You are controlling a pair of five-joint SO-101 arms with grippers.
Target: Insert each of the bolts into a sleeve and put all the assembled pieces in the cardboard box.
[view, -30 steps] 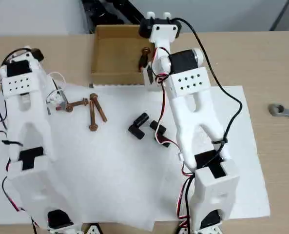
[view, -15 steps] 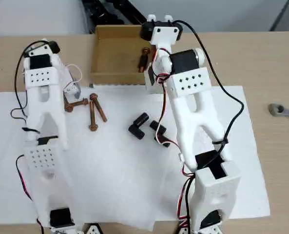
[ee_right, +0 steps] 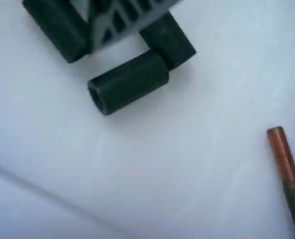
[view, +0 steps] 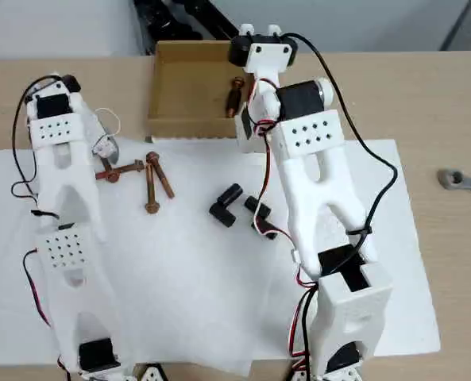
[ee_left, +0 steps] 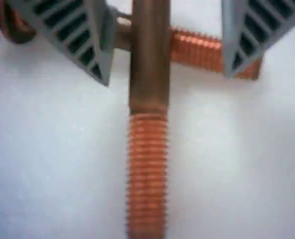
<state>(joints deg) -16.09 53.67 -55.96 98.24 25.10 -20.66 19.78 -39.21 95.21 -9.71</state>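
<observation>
Item: two-arm assembly station on a wooden tabletop (view: 426,95), with a white sheet (view: 179,302) spread under the work area. Left tool (view: 104,149): at the sheet's far left, directly over the loose bolts; its two ribbed fingers (ee_left: 82,35) stand wide apart on either side of one copper bolt (ee_left: 147,124), whose threaded end lies on the sheet, the jaws not closed on it. A second bolt (ee_left: 197,47) lies crosswise just beyond the first. Bolts, loose: four (view: 150,186), grouped near one another on the left part of the sheet, heads close together. Sleeves (view: 222,213): several, black, short, clustered at mid-sheet, well apart from the bolts and just beside the right arm. Right tool (view: 244,127): at the sheet's far edge, beside the near right corner of the cardboard box (view: 179,87); one ribbed finger (ee_right: 130,17) shows above the sleeves; whether its jaws are spread or closed cannot be told. Cardboard box: open-topped, at the far edge of the sheet. Assembled piece (view: 235,91): one bolt in a dark sleeve, at the box's right side. Wrench (view: 457,179): on bare tabletop, far right.
</observation>
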